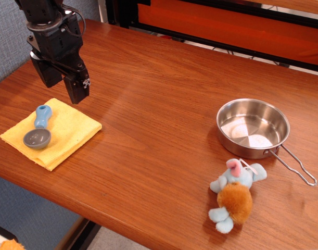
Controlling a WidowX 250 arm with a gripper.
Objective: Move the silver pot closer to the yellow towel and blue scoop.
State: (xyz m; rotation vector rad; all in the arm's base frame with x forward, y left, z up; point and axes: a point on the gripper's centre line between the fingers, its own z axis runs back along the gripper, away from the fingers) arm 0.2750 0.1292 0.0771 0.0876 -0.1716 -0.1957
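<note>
Wooden counter [164, 104] under everything, orange panel behind. Silver pot [252, 128] far across from the yellow towel [52, 133], empty, wire handle pointing away from the towel, so not yet moved. Plush toy [234, 195] just beside the pot. Blue scoop [39, 130] resting on the towel. Tool [62, 83] hanging above the towel's far edge, parted, gripping nothing, well apart from the pot.

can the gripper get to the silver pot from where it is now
Probably yes. The gripper hangs open above the yellow towel, far from the silver pot; only bare wooden table lies between them. The plush toy sits beside the pot, not across the path.
</note>
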